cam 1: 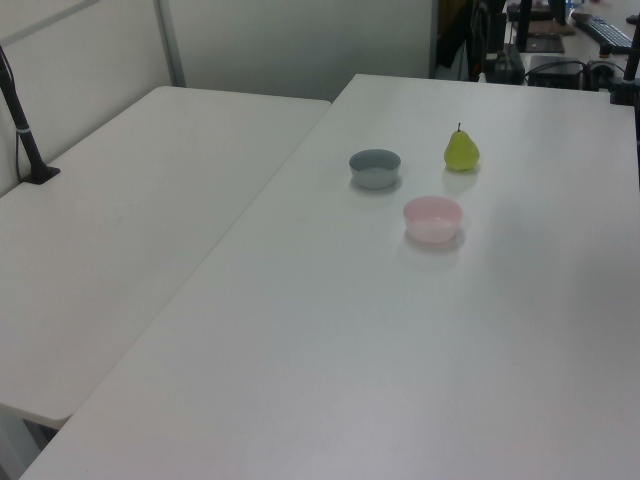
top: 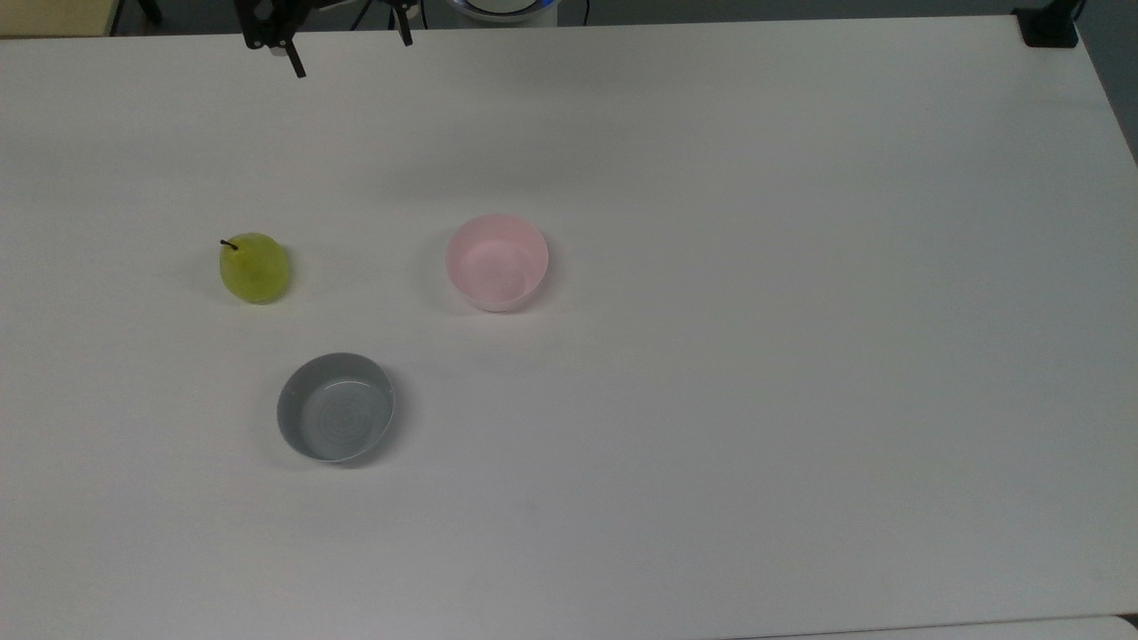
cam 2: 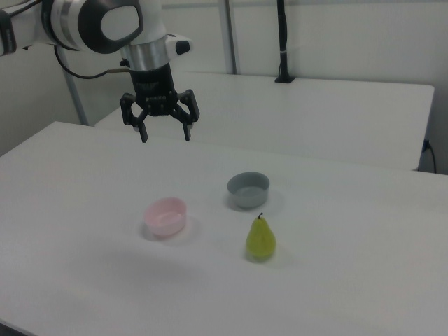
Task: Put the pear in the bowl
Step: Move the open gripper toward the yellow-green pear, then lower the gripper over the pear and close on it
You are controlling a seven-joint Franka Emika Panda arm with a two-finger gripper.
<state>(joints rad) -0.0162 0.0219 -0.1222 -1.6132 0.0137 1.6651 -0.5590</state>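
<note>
Well, in the top view I've got the pear [top: 254,268] upright on the worktop [top: 711,356], well apart from my pincer [top: 347,55], which hangs spread wide, gripping nothing. Rightward, grey bowl [top: 335,407] & pink bowl [top: 496,262] both empty.

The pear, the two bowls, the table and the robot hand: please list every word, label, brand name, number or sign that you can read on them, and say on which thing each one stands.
None: no readable text stands on anything in these views.
The pear, the pink bowl, the grey bowl and the white table are plain.
The hand and the arm above it bear no mark that can be read.
</note>
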